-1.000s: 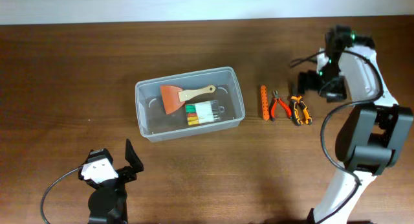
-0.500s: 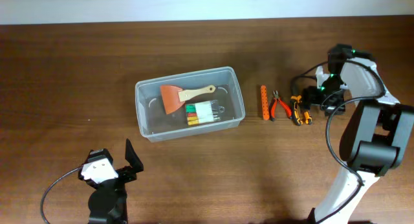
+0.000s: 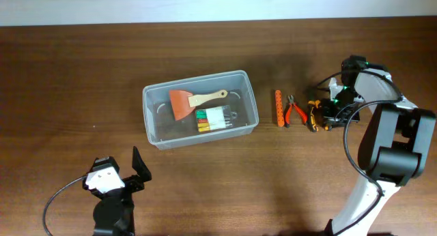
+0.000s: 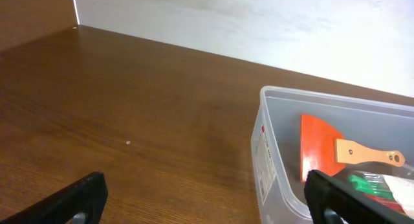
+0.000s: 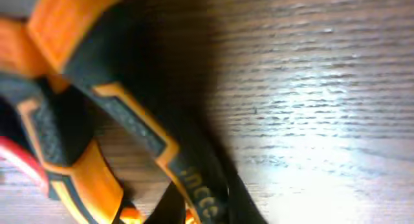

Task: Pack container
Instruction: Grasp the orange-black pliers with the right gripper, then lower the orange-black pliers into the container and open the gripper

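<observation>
The container (image 3: 153, 135), a clear plastic tub, stands left of centre and holds an orange scraper (image 3: 183, 103) with a wooden handle and a small clear box (image 3: 215, 118) of coloured pieces. Its near corner (image 4: 272, 159) fills the right of the left wrist view. To its right lie an orange bar (image 3: 278, 108), red pliers (image 3: 295, 112) and orange-and-black pliers (image 3: 314, 116). My right gripper (image 3: 328, 116) is down on that last pair; in the right wrist view its fingers (image 5: 194, 208) pinch one handle (image 5: 129, 130). My left gripper (image 4: 207, 201) hovers open near the front left (image 3: 123, 170).
The right arm's base (image 3: 392, 151) stands at the right edge, with its cable looping over its gripper and wrist. A pale wall (image 4: 259, 23) runs along the table's far edge. Bare wooden tabletop (image 3: 82, 79) lies left of the container.
The right arm swung down from behind the tools onto the orange-and-black pliers and its jaws closed on a handle. The left arm has not moved.
</observation>
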